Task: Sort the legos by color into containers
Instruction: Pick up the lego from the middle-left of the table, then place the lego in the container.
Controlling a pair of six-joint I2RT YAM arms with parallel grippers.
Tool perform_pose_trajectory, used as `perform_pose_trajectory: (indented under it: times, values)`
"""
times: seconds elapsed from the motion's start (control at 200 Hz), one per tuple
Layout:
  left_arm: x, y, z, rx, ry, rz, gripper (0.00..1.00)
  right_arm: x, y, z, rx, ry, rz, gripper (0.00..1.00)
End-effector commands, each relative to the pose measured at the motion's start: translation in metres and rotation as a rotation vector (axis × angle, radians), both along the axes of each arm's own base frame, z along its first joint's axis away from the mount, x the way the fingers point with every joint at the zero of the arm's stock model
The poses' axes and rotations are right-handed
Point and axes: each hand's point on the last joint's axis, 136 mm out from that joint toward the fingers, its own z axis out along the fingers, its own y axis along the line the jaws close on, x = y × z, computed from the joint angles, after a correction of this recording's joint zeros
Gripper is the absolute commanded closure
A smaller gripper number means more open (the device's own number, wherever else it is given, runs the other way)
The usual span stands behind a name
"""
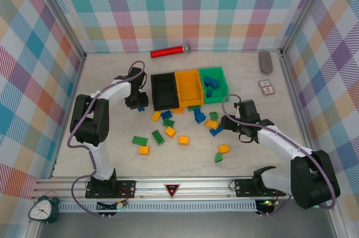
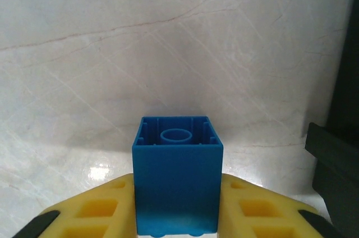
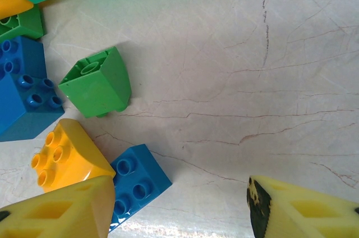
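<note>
L gripper [image 1: 137,103] pinches a blue brick [image 2: 177,187] just left of the black bin [image 1: 153,93], prob. to carry it to a bin. R gripper [image 1: 240,129], fingers [image 3: 61,213] spread, hovers well right of that bin over loose bricks [image 3: 137,179], likely choosing the next pick.

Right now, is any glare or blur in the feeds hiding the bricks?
Top external: even light, soft shadows, no glare. Left wrist: a glare patch on the table beside the held blue brick, whose lower half goes dark. Right wrist: jaws soft up close, sheen on the table by the nearest blue brick; nothing hidden.
</note>
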Motion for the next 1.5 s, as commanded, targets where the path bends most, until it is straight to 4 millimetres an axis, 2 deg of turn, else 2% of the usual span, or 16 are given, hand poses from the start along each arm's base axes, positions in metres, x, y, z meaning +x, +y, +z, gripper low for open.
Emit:
perform_pose_trajectory:
  times: [0.0,0.21,0.455,0.595,0.815,0.965,1.085,1.44,1.495]
  values:
    - [-0.008,0.003,0.012,-0.022,-0.013,0.003,0.7,0.001,-0.001,0.002,0.008,-0.014,-0.015,0.36]
    - [-0.011,-0.002,0.046,-0.073,-0.114,0.017,0.71,0.001,-0.001,0.002,0.008,-0.015,-0.013,0.36]
    - [-0.013,-0.024,0.112,-0.156,-0.279,-0.004,0.71,0.002,-0.001,0.002,0.009,-0.014,-0.014,0.36]
    - [-0.014,-0.058,0.151,-0.213,-0.372,-0.067,0.71,0.002,-0.001,0.002,0.006,-0.011,-0.017,0.36]
    - [-0.01,-0.127,0.19,-0.288,-0.473,-0.173,0.71,0.002,-0.001,0.002,0.007,-0.012,-0.015,0.36]
    - [0.003,-0.177,0.197,-0.329,-0.496,-0.236,0.71,0.002,0.0,0.002,0.012,-0.012,-0.01,0.36]
    - [0.016,-0.214,0.189,-0.349,-0.477,-0.286,0.7,0.001,0.0,0.002,0.011,-0.011,-0.011,0.36]
    - [0.053,-0.289,0.165,-0.409,-0.433,-0.351,0.69,0.001,0.001,0.003,0.019,-0.016,-0.006,0.36]
    - [0.059,-0.3,0.155,-0.417,-0.409,-0.354,0.69,0.001,0.002,0.003,0.019,-0.014,-0.003,0.36]
